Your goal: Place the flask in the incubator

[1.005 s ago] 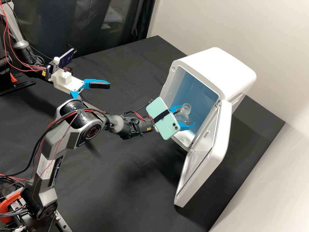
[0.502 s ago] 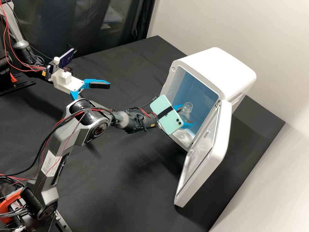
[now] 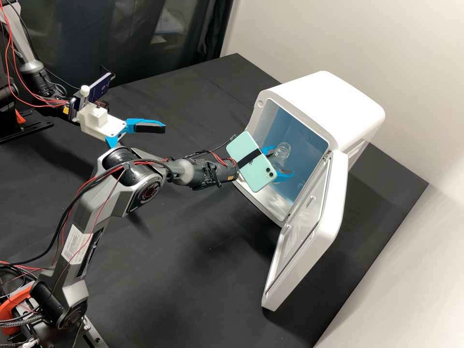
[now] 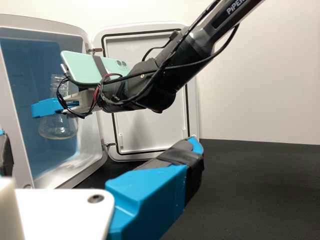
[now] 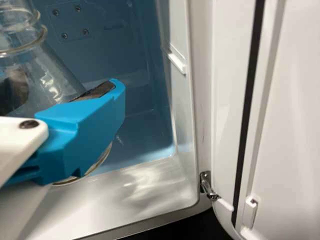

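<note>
**Operator:** Where is my flask?

**Spotter:** Taking the high view as a clock face, your clear glass flask (image 3: pixel 282 151) is at about 3 o'clock, inside the incubator (image 3: pixel 333 104). It has a cone body and a short ringed neck. It stands roughly upright in the smooth, pale blue chamber. From the left wrist view it seems to hang a little off the floor.

**Operator:** And the right claw?

**Spotter:** Your right claw (image 3: pixel 277 162) is closed on the flask. Its blocky blue plastic fingers (image 5: pixel 82 127) press the sloping glass from either side, with a dark pad against it. A mint-green phone (image 3: pixel 251 163) is strapped flat on that wrist with a black band, just at the opening.

**Operator:** The box itself?

**Spotter:** It is a rounded, glossy white plastic shell on the matte black bench (image 3: pixel 193 261). Its door (image 3: pixel 309 232) stands wide open at about 5 o'clock. The door is a flat white slab whose inner panel is edged with a dark line, and it has a small metal hinge (image 5: pixel 206 184) at a corner.

**Operator:** Left claw?

**Spotter:** Your left claw (image 3: pixel 136 134) hangs at about 10 o'clock, well apart from the incubator. Its fingers are spread and hold nothing. They are angular and blue with black pads, on a blocky white mount.
</note>
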Controlling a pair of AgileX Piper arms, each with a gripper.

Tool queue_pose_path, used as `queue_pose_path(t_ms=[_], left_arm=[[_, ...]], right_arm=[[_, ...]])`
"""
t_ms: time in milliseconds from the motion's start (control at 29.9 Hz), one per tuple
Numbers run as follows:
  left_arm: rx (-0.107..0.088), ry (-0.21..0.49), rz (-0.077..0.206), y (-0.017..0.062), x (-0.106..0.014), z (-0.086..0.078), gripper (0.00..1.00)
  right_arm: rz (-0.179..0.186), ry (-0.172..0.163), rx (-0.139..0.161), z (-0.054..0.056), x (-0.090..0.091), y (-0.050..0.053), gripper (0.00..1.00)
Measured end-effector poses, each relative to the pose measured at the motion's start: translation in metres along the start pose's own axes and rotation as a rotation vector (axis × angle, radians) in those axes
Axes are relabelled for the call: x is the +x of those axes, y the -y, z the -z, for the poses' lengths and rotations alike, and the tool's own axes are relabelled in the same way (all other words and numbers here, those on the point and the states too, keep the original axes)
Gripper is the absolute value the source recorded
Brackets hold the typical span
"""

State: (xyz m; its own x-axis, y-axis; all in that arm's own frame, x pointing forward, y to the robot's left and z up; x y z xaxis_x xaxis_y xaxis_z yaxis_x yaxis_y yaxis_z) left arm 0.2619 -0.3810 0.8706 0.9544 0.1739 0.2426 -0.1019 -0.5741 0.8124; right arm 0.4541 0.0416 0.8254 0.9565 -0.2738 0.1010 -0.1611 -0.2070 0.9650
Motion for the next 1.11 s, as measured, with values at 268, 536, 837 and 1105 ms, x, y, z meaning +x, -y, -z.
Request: queue_pose_path(t_ms=[268,536,837,1105], left_arm=[[0.0,0.0,0.0,0.0,0.0,0.0,1.0],[0.0,0.0,0.0,0.0,0.0,0.0,1.0],[0.0,0.0,0.0,0.0,0.0,0.0,1.0],[0.0,0.0,0.0,0.0,0.0,0.0,1.0]], right_arm=[[-0.025,0.005,0.0,0.007,0.006,-0.004,0.0],[-0.001,0.036,0.007,0.01,0.021,-0.002,0.0],[0.023,0.056,-0.011,0.012,0.03,0.0,0.0],[0.023,0.064,0.007,0.012,0.031,0.002,0.0]])
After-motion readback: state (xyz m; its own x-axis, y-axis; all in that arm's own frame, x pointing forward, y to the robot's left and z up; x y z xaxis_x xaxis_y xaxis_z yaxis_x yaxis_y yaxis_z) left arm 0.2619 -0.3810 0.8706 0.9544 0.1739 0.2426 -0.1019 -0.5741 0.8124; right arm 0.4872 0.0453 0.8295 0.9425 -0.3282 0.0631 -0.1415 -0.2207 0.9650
